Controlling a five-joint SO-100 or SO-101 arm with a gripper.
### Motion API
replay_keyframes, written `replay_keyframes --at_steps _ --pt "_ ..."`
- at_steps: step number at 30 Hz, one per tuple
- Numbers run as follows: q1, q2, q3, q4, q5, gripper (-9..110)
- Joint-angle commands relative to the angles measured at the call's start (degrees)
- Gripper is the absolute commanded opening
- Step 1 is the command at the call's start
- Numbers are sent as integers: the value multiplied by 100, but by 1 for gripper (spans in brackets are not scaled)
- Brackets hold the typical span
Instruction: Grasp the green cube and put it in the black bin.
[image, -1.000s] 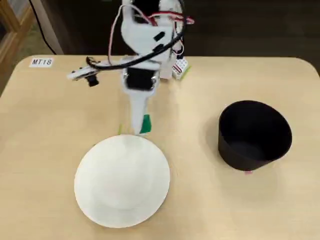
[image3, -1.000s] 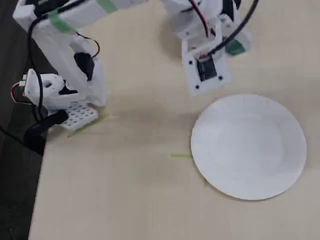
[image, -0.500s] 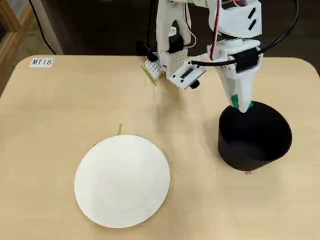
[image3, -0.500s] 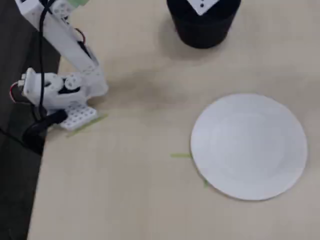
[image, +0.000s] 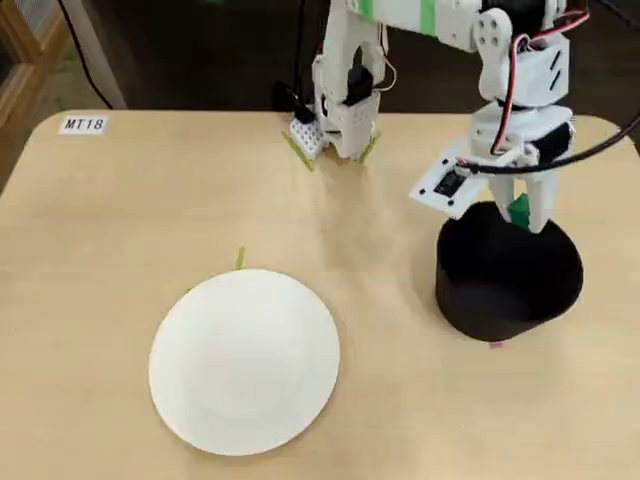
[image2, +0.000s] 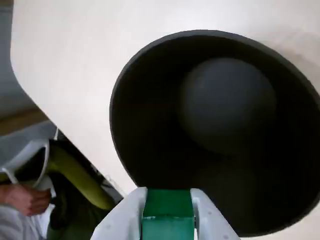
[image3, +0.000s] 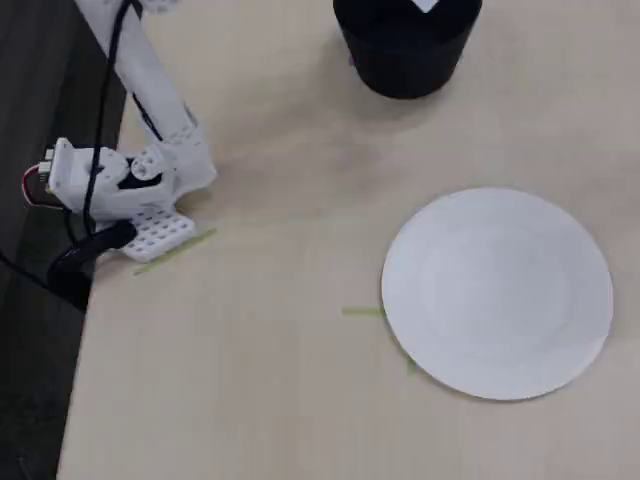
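The gripper (image2: 167, 220) grasps the green cube (image2: 167, 214) between its two white fingers, above the rim of the black bin (image2: 150, 150). The cube's lower part is cut off in the wrist view.

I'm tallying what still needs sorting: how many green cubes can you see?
1. The tiny bright green cube is clamped in the white hand, above the open mouth of the round matte black bin. None shows on the table or white plate.

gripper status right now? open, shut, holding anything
Gripper: shut on the green cube, held between its two white fingers above the open mouth of the black bin.
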Motion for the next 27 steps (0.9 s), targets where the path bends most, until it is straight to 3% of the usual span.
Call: replay_keyframes --at_steps 1,5,9,13,16,19,23,27 --pt "149 -79 -70 -281 -44 0" --pt "316 -158 -79 -457 -79 2" --pt "404 -141 -79 -360 -554 31" --pt "457 -149 -70 -202 -650 38" --pt "439 -158 -53 -176 -615 28" --pt "422 -70 -105 -193 -536 0" --pt "914 422 -114 149 -272 0" --pt "2461 1767 70 668 -123 0"
